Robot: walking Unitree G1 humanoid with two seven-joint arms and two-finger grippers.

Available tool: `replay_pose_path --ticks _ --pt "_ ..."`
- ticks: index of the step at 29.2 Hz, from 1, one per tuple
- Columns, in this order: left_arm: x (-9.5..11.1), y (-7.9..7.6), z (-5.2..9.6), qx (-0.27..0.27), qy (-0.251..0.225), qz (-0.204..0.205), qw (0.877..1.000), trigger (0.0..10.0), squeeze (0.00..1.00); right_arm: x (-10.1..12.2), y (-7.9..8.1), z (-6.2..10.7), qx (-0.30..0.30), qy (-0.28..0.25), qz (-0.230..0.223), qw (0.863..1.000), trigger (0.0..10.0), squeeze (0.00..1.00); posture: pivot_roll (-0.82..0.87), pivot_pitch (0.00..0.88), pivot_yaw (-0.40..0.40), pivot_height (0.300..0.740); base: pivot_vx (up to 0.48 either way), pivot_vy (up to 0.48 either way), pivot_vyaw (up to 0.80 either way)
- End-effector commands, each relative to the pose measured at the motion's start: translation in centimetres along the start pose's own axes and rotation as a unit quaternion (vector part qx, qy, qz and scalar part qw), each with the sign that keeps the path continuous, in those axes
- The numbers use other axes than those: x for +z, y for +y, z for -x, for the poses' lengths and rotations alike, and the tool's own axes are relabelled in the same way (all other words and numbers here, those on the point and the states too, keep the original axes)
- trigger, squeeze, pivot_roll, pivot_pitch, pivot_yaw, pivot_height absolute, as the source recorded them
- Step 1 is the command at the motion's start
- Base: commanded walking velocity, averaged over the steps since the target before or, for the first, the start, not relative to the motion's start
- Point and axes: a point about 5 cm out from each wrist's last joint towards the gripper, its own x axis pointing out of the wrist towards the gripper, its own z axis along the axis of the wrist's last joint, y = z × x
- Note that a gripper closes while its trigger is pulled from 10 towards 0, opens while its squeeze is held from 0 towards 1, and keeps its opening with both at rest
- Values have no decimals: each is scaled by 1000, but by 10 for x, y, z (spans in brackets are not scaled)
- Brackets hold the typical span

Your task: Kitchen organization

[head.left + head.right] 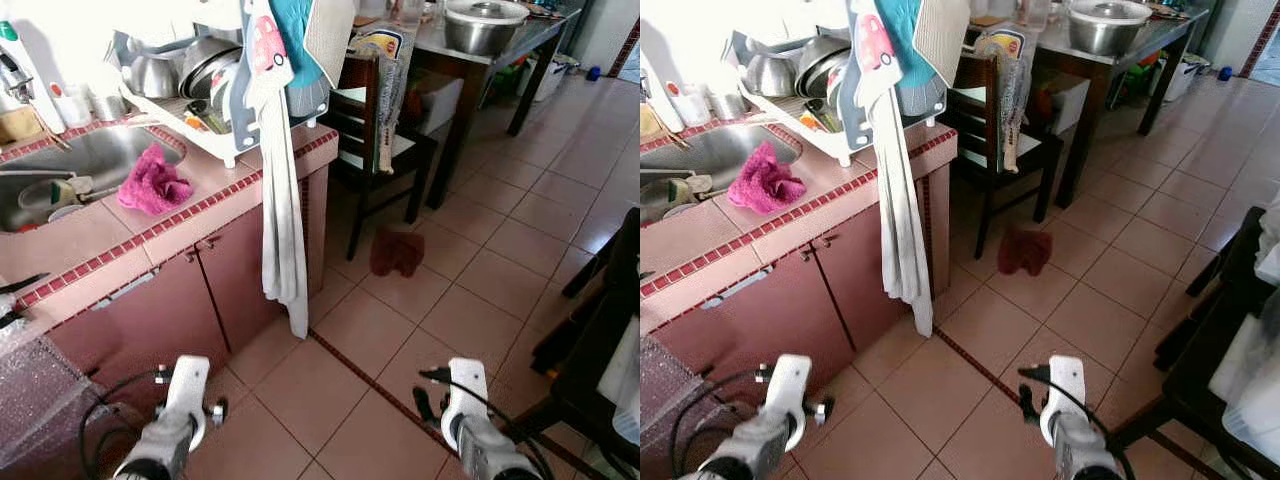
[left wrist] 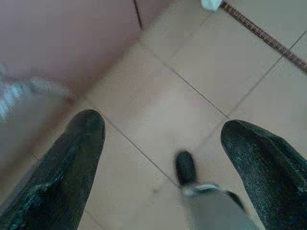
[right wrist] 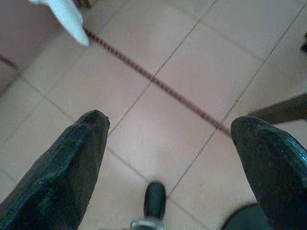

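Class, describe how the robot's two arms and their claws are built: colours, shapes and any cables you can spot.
Both arms are silver, rounded tubes with white end housings. Black cables loop beside the left arm and run along the right arm. The left claw and right claw each have two long, black, tapered fingers with a rough texture.

One pink cloth (image 1: pixel 152 182), one hanging towel (image 1: pixel 282 200), one dark chair (image 1: pixel 375 150), one steel pot (image 1: pixel 484 25)

Our right gripper (image 3: pixel 168 158): 2 fingers spread apart.
Below us: tiled floor (image 3: pixel 211 72), dark red strip (image 3: pixel 158 84), white cloth tip (image 3: pixel 62 17).
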Motion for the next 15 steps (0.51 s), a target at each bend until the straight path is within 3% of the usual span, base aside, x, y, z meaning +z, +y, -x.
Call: replay_pose_path --ticks 1,6,15 --pt "4 0 -1 0 -1 27 1000 10000 0 -10 0 2 2 19 0 1000 10000 0 -2 0 10 740 0 0 0" --pt "-4 1 0 21 23 51 998 10000 0 -30 -5 7 1 51 23 998 10000 0 -1 0 1 740 0 0 0" --pt "-10 4 1 32 40 45 998 10000 0 -30 -7 7 1 49 31 998 10000 0 -1 0 9 740 0 0 0"
